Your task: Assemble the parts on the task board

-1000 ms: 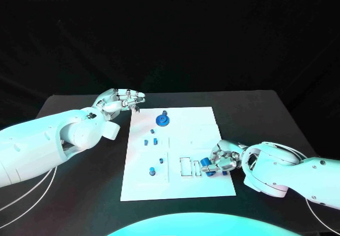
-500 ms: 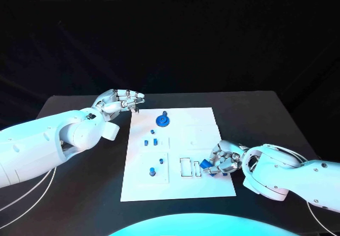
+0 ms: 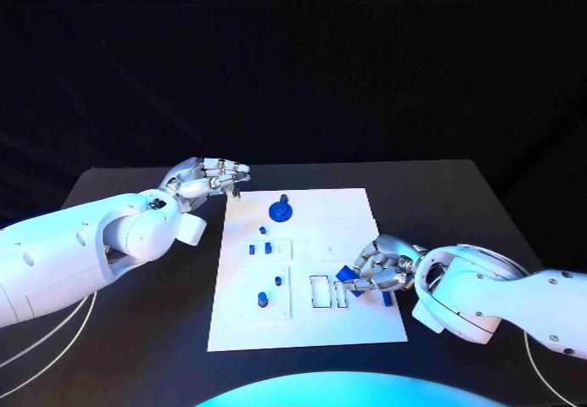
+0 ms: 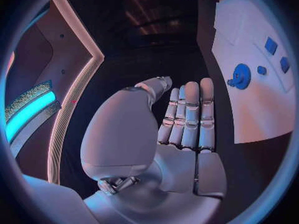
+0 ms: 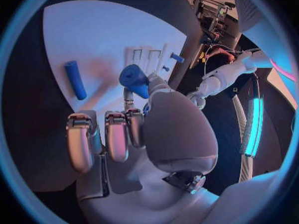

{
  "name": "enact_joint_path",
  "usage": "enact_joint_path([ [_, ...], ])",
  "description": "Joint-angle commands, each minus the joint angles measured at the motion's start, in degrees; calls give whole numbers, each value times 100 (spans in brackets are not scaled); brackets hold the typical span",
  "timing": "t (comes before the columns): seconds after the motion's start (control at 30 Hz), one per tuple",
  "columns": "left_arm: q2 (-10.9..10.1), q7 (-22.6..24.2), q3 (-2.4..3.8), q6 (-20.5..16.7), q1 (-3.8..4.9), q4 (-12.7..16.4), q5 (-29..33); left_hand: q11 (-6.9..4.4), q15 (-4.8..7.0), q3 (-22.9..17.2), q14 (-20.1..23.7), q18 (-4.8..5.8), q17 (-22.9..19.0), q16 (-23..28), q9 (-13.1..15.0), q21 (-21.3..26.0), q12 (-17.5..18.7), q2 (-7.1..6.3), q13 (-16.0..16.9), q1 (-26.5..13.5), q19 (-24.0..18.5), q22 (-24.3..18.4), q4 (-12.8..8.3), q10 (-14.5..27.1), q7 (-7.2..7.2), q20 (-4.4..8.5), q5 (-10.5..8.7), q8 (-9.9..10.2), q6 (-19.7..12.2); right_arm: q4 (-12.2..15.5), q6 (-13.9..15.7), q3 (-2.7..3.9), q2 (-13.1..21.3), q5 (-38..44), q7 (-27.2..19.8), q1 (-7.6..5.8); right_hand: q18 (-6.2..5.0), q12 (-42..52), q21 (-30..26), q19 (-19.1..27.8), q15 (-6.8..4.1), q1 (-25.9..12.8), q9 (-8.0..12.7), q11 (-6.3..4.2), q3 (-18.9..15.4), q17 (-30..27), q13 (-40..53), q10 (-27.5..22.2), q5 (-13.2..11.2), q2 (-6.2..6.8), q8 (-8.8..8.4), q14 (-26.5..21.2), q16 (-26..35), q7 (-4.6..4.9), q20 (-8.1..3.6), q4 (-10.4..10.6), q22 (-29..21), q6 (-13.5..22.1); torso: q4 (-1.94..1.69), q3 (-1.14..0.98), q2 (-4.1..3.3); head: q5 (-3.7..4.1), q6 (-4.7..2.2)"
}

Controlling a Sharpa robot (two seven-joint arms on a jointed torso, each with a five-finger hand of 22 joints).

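Right hand (image 3: 382, 273): I am pinching a blue part (image 5: 134, 79) in its fingers over the task board (image 3: 330, 326).
Left hand (image 3: 202, 178): I am holding it empty, fingers curled, beside the board's far corner.

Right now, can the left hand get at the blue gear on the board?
Probably yes. The left hand hovers at the task board's far left corner, holding nothing, and the blue gear lies just beside it with bare board between. The right hand is busy at the opposite side, pinching a blue part.

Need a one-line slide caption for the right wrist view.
Right hand pinches a blue part above the white task board, a blue rod lying on the board nearby.
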State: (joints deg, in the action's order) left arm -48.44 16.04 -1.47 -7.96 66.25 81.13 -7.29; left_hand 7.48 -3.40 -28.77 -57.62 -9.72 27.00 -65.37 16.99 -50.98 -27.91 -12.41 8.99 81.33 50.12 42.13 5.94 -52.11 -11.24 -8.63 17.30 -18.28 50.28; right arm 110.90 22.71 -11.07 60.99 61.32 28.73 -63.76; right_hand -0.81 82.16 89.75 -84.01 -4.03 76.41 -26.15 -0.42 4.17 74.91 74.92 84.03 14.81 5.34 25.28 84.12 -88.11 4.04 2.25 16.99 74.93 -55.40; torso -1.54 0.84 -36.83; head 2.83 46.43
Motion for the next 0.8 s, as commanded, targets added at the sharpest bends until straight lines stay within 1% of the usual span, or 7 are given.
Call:
enact_joint_path([
  [0.03, 3, 0, 4, 43, 0, 12, -38, 15, -8, 17, 36, -74, -7, 37, 7, 34, -36, 28, -8, -13, 1, -5, 0, 39, 13, -35, 13, -39, -35, -17, -64, -4, -115, -480, -75, 0, 81, -57, 25, -599, -29, 29, -137, -17, 115, 1016, 938, 179, 4, -214, 61, 490, -7, -26, -53, -27, 1507, -81, -3, 0, -7, -7, 27],
  [0.23, -3, -26, 4, 19, 1, 18, -49, 15, -9, 17, 39, -74, -8, 37, 8, 36, -38, 31, -7, -13, 0, -6, 1, 41, 13, -36, 13, -41, -35, -83, -209, -4, -337, -627, -66, 49, 81, -89, 25, -599, -16, -286, -158, -1, 218, 999, 923, 171, -13, -136, 46, 487, 1, -9, -42, -26, 1507, -85, -5, -2, -6, -29, 41],
  [0.27, -3, -28, 4, 18, 1, 20, -50, 15, -9, 17, 39, -74, -8, 37, 8, 36, -38, 31, -7, -13, 0, -6, 1, 41, 13, -36, 13, -41, -35, -92, -217, -4, -369, -610, -56, 54, 81, -89, 25, -599, -12, -355, -164, 1, 220, 998, 924, 173, 36, -111, 47, 487, 2, -7, -40, -28, 1507, -90, -6, 0, -4, -25, 48],
  [0.3, -3, -29, 4, 19, 1, 22, -50, 15, -9, 17, 39, -74, -8, 37, 8, 36, -38, 31, -7, -13, 0, -6, 1, 41, 13, -36, 13, -41, -35, -99, -227, -4, -393, -582, -44, 57, 81, -93, 25, -599, -12, -447, -173, 2, 216, 999, 923, 174, 165, -70, 48, 487, 2, -7, -38, -30, 1507, -98, -6, 1, -3, -24, 50],
  [0.43, -6, -29, 4, 32, 1, 28, -48, 16, -10, 15, 44, -75, -8, 36, 10, 41, -42, 42, -7, -16, -3, -9, 8, 46, 14, -38, 14, -48, -31, -130, -283, -3, -483, -465, 24, 65, 81, -156, 25, -599, -9, -733, -204, 4, 133, 1014, 883, 156, 36, 48, 61, 490, -3, -6, -33, -26, 1507, -136, 1, 6, 3, -38, 32],
  [0.6, -14, -33, 4, 51, 1, 34, -42, 9, -9, 10, 55, -76, -8, 32, 22, 51, -55, 68, -5, -10, -7, -12, 12, 58, 30, -41, 15, -82, 4, -179, -342, -3, -559, -318, 88, 69, 81, -175, 25, -599, -14, -856, -224, -4, 76, 1021, 871, 155, 17, 89, 75, 492, -5, -16, -36, -24, 1507, -157, -2, 6, -3, -47, 41],
  [0.8, -33, -41, 4, 61, 1, 44, -39, 8, -8, 8, 57, -77, -9, 31, 23, 52, -58, 72, -5, -7, -8, -13, 11, 60, 31, -41, 16, -86, 5, -266, -361, -3, -613, -113, 128, 69, 81, -136, 25, -599, -34, -986, -263, -30, 4, 1023, 900, 178, -21, 109, 127, 492, -5, -51, -49, -21, 1507, -242, -2, 3, -1, -58, 26],
])
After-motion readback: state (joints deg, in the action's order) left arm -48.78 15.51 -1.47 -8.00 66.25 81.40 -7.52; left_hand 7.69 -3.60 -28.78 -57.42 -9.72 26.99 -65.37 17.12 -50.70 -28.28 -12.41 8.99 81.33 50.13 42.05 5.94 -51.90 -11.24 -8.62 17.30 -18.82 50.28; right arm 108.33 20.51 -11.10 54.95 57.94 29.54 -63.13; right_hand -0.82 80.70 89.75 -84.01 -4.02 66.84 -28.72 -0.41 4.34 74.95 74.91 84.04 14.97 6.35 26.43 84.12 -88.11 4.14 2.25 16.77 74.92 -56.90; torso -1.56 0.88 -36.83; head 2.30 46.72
